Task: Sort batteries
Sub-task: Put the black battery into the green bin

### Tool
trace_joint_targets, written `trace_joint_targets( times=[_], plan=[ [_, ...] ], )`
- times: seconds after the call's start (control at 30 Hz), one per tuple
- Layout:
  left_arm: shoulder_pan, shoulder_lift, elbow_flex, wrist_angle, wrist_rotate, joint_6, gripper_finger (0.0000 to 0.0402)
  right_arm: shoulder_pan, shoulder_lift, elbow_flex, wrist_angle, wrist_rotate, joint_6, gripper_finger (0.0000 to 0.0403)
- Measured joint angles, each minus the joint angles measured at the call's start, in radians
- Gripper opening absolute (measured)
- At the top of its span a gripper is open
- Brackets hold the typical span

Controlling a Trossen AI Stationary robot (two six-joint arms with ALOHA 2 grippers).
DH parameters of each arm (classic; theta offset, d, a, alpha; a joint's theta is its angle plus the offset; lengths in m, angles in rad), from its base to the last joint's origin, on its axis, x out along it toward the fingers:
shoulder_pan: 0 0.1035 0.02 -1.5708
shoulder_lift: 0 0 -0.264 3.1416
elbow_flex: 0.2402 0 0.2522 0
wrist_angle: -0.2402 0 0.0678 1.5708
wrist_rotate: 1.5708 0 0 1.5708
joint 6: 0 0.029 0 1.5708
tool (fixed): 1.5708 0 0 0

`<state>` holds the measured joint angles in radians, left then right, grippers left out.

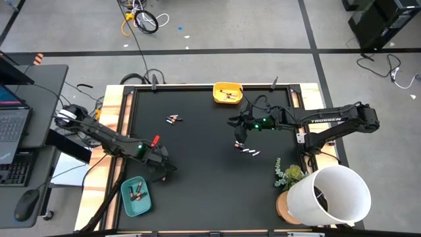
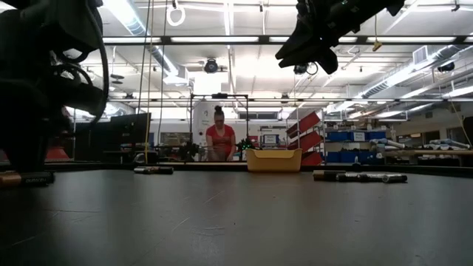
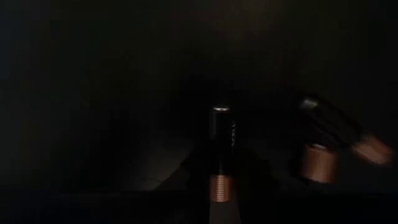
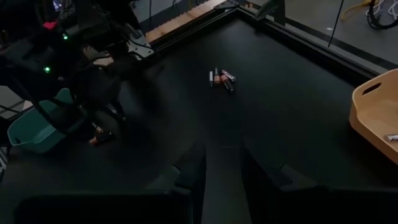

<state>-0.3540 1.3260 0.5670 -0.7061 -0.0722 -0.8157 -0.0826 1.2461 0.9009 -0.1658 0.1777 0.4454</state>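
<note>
- High view: the left gripper (image 1: 162,166) is down on the black table (image 1: 197,171) beside the teal tray (image 1: 135,196); white batteries (image 1: 248,151) lie below the raised right gripper (image 1: 239,135), near the yellow tray (image 1: 227,93).
- Low view: the right gripper hangs high; I cannot tell its jaws.
- Left wrist view: the jaws are clenching around a copper-and-black battery (image 3: 220,152); lift straight, avoiding its neighbour (image 3: 318,155).
- Right wrist view: a mixed cluster (image 4: 221,78) waits mid-table.

Matt black table (image 1: 204,164), glossy plastic yellow tray (image 1: 220,87)
</note>
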Motion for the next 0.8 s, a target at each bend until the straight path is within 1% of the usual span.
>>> trace_joint_targets(
  times=[0.17,0.23,0.43,0.63,0.73,0.8],
  plan=[
    [0.001,-0.012,0.047,-0.007,-0.071,0.003,0.0050,0.000,0.000,0.000,0.002,0.004,-0.003,0.0087],
    [0.002,-0.024,0.064,0.011,-0.071,0.002,0.0050,0.000,0.000,0.000,0.002,0.004,-0.003,0.0087],
    [0.001,-0.088,0.108,-0.004,-0.064,0.000,0.0050,0.000,0.000,0.000,0.001,0.004,-0.003,0.0087],
    [-0.039,-0.172,0.253,-0.158,-0.005,-0.008,0.0050,0.000,0.000,0.000,-0.008,0.004,-0.011,0.0087],
    [-0.088,-0.181,0.336,-0.264,0.038,-0.051,0.0050,0.000,0.000,0.000,-0.008,0.004,-0.035,0.0087],
    [-0.135,-0.181,0.376,-0.303,0.094,-0.083,0.0050,0.000,0.000,0.000,-0.008,0.004,-0.049,0.0087]
  ],
)
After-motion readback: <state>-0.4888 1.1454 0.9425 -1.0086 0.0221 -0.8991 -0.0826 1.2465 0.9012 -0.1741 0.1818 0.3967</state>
